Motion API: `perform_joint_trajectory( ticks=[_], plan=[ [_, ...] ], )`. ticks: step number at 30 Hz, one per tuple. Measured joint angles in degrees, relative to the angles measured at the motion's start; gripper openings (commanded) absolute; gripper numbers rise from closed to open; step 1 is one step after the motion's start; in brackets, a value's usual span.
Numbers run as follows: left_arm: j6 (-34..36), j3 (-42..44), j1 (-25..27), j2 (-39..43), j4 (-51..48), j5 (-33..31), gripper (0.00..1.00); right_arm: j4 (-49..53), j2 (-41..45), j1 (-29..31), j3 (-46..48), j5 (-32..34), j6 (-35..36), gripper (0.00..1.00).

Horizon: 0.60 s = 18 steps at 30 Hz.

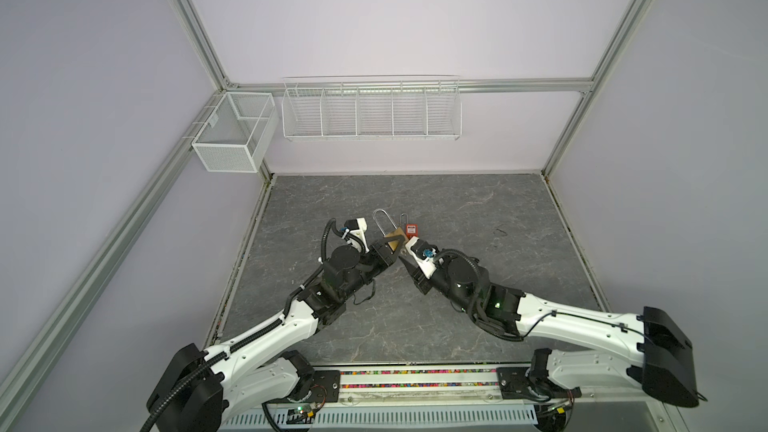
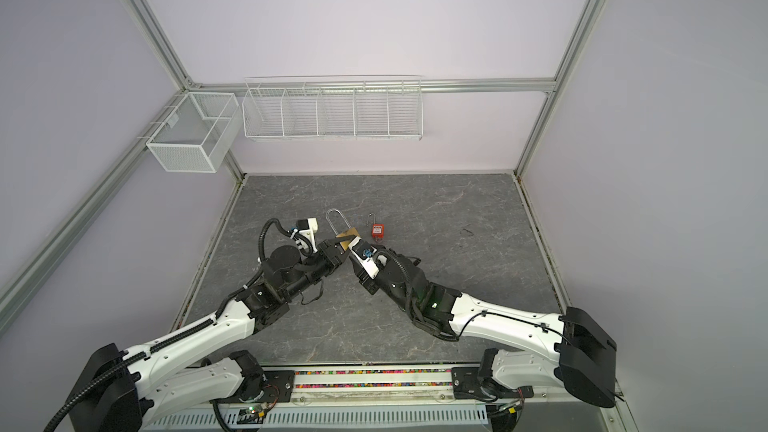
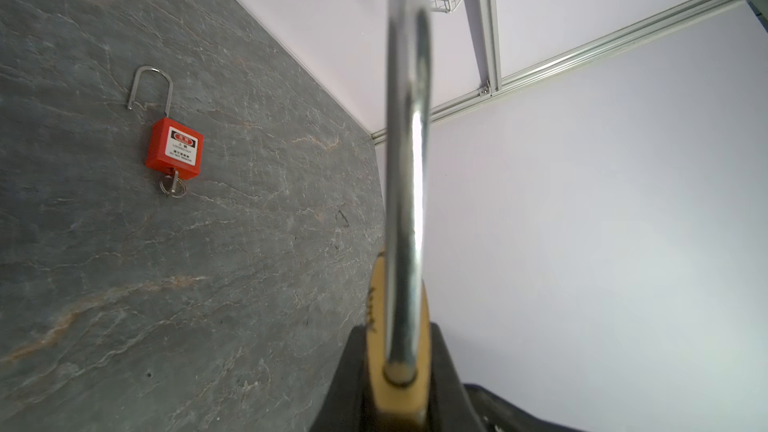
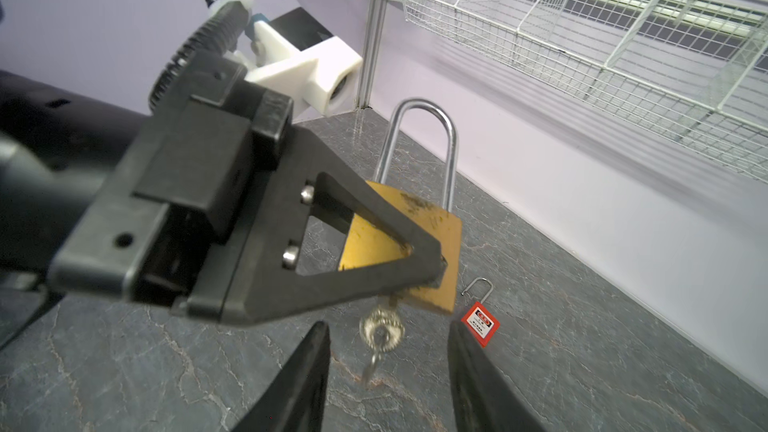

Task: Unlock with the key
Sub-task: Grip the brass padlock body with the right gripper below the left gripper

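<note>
My left gripper (image 1: 390,248) is shut on the brass padlock (image 1: 395,240) and holds it above the table, its long silver shackle (image 3: 407,160) pointing away. In the right wrist view the black left finger (image 4: 353,284) covers part of the brass padlock (image 4: 444,284). The key (image 4: 381,330) sits in the keyhole on the padlock's underside and a small ring hangs from it. My right gripper (image 4: 387,328) is open just below, one finger (image 4: 307,367) on each side of the key with a gap to both. In both top views the two grippers meet at mid-table.
A red padlock (image 3: 174,148) lies flat on the grey marbled table (image 1: 457,305), farther back than the grippers, with its own key (image 3: 172,187) in it and one shackle leg free. A white wire rack (image 1: 370,110) and a mesh basket (image 1: 232,135) hang on the walls.
</note>
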<state>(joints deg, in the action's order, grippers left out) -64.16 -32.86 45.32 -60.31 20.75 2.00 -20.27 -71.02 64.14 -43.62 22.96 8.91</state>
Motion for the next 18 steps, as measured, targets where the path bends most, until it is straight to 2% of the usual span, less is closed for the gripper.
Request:
perform_joint_trajectory(
  ticks=[8,18],
  plan=[
    [-0.70,-0.02,0.09,1.20,-0.70,-0.74,0.00,1.75,-2.23,0.63,-1.99,2.69,1.14,0.48],
    [-1.05,-0.02,0.22,1.81,-1.01,-0.72,0.00,4.13,-3.19,0.83,-4.44,4.98,1.88,0.43]
  ],
)
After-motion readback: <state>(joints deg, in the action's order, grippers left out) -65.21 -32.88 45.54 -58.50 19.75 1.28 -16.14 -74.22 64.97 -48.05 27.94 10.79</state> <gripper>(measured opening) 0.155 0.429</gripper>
